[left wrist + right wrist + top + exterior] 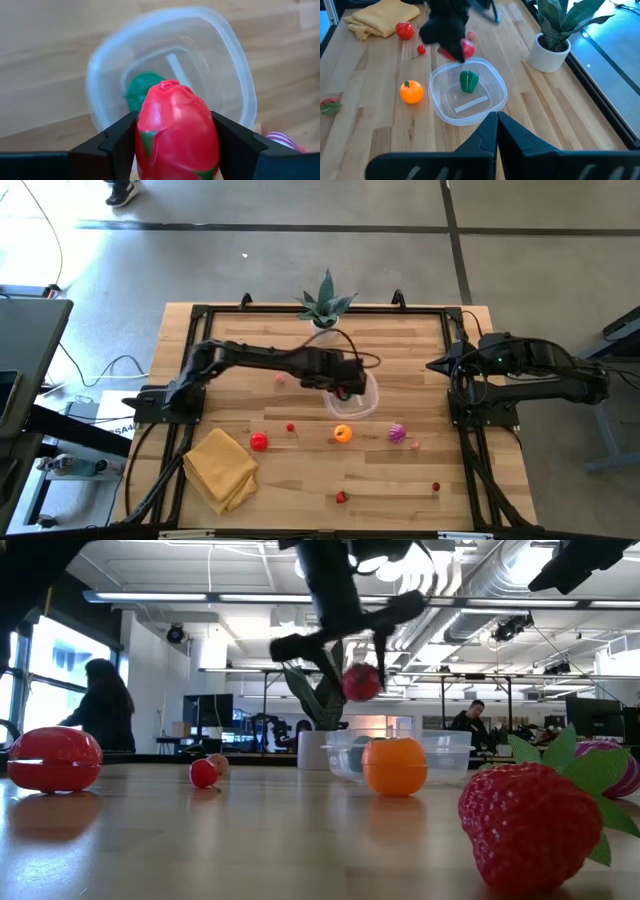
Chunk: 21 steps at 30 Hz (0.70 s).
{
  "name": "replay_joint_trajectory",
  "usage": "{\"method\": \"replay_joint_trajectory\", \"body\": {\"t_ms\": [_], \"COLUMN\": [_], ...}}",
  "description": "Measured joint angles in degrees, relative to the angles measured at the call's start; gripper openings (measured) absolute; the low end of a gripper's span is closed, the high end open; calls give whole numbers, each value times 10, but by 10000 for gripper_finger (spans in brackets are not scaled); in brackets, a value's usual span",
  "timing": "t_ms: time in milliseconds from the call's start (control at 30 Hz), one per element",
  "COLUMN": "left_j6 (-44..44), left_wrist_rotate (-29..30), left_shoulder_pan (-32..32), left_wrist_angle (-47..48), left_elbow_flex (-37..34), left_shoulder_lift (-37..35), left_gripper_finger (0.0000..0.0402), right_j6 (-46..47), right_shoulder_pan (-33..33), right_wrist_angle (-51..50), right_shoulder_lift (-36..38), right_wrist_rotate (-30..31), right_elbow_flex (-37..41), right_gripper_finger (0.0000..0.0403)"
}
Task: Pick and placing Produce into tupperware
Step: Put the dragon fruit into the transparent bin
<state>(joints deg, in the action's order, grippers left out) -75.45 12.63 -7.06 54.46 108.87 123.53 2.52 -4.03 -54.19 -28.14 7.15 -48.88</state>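
My left gripper (345,388) hangs above the clear tupperware (365,406), shut on a red egg-shaped toy fruit with green marks (175,130). The low view shows this fruit (361,681) well above the tub (440,752). A green piece (468,81) lies on the tub's floor. On the table near it rest an orange fruit (343,434), a magenta one (397,432), a red tomato (259,442), a small cherry (291,427) and a strawberry (341,497). My right gripper (496,125) waits shut at the table's right edge. My left gripper pinches the red fruit between its two fingers (117,142), one on each flank of the fruit's widest part (145,145). The fingers slant steeply down from above. The fruit is lifted clear over the tub's opening, its pointed end (167,85) toward the tub.
A folded yellow cloth (220,468) lies at the near left. A potted plant in a white pot (325,305) stands at the far edge, just behind the tub. More small red pieces (436,487) sit near the front right. People are in the room behind.
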Motion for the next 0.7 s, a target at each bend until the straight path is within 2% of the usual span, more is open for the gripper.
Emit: {"method": "replay_joint_trajectory", "body": {"t_ms": [233, 433, 700], "left_j6": [9, 2, 6], "left_wrist_rotate": [-3, -17, -21], "left_shoulder_pan": [8, 10, 15], "left_wrist_angle": [6, -1, -9], "left_elbow_flex": [29, 29, 29], "left_shoulder_lift": [52, 67, 78], "left_gripper_finger": [222, 210, 224], "right_j6": [0, 0, 0], "right_shoulder_pan": [0, 0, 0], "right_wrist_angle": [0, 0, 0], "right_shoulder_lift": [0, 0, 0], "right_wrist_rotate": [0, 0, 0], "right_elbow_flex": [0, 0, 0], "right_gripper_finger": [0, 0, 0]}}
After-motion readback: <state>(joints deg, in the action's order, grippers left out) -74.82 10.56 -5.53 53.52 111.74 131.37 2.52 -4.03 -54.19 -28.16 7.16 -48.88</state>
